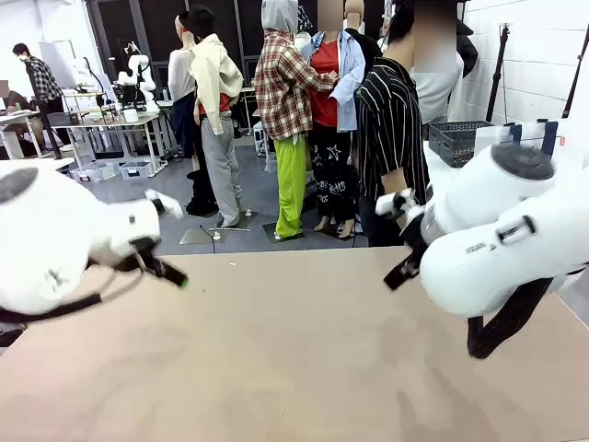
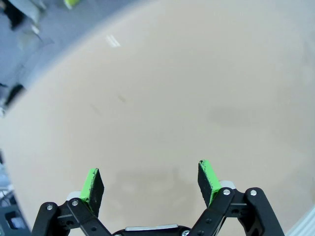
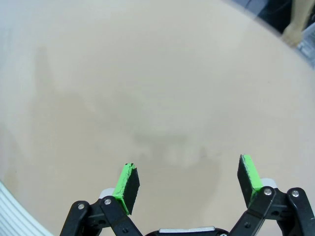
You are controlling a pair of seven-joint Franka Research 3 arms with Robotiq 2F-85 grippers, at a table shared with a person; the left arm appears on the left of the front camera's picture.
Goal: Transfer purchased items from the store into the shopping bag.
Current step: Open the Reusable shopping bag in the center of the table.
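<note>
Left wrist view, right wrist view: with left gripper (image 2: 149,169) and right gripper (image 3: 187,167) spread wide and empty above tan table (image 2: 197,98) (whereabouts of purchased items and shopping bag impossible to tell), hover, locate them first, then descend squarely.

Beige table (image 1: 294,350), striped-shirted person (image 1: 391,129) beyond (grey mesh basket (image 1: 456,143) behind)

left gripper (image 2: 147,170): jaws spread, empty | right gripper (image 3: 187,167): jaws spread, empty
</note>
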